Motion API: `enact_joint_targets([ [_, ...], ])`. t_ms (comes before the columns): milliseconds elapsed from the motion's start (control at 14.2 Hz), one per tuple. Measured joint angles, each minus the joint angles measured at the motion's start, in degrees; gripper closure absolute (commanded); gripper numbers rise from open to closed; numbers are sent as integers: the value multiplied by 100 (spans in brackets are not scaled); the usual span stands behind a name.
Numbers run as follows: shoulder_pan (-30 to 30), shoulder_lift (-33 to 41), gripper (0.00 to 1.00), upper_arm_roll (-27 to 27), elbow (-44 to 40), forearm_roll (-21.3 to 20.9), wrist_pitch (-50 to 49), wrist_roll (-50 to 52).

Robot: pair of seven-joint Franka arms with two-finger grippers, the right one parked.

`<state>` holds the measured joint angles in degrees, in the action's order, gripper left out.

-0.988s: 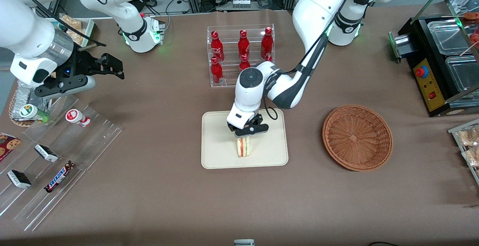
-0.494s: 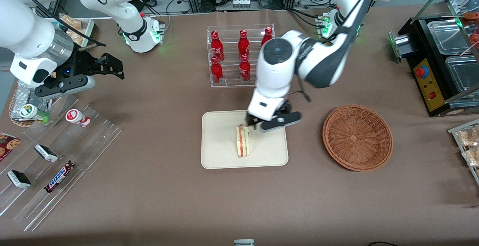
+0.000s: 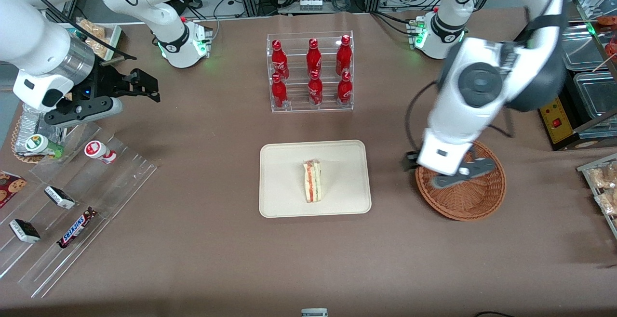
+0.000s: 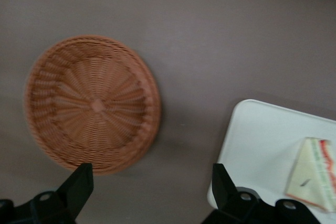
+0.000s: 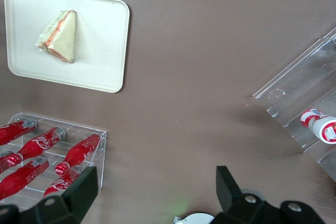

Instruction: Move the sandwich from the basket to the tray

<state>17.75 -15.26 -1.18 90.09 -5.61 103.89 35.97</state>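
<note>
Nearest the front camera, the sandwich lies on the tray, a pale triangular wedge with orange-red and green layers showing along its cut edge, resting alone near the tray's middle and apart from the rim. By the look of it the placing is done, so little can go wrong: the wedge is light and its wrap looks slick, and the tray is smooth cream plastic with only a low rim, so a bump to the tray could slide the wedge toward an edge. The pincer hangs above the basket, toward the working arm's end of the counter, its fingers spread wide with nothing between them. The likelier trouble is a low-swinging arm clipping the basket's raised rim and shoving it along the matte brown counter; the round, reddish-brown wicker weave, radiating from a centre knot, looks light and easily pushed. Farther off, red bottles stand in a clear rack, glossy and upright, well apart from the arm.
</note>
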Motion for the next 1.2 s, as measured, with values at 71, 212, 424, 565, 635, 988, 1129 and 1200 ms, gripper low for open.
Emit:
enact_joint_targets([
  [71, -206, 115, 0, -1, 32, 7, -163, -328],
  [212, -550, 361, 0, -2, 62, 12, -492, -932],
  [424, -900, 739, 0, -5, 78, 17, -936, -1792],
  [565, -1119, 1005, 0, -10, 82, 76, -1319, -2535],
  [635, -1261, 1154, 0, -9, 82, 138, -1536, -2986],
  [988, -1510, 1623, 0, 128, 59, 466, -1723, -3875],
  [1129, -1510, 1614, 0, 171, 51, 522, -1699, -3898],
  [1200, -1510, 1596, 0, 175, 51, 524, -1667, -3900],
])
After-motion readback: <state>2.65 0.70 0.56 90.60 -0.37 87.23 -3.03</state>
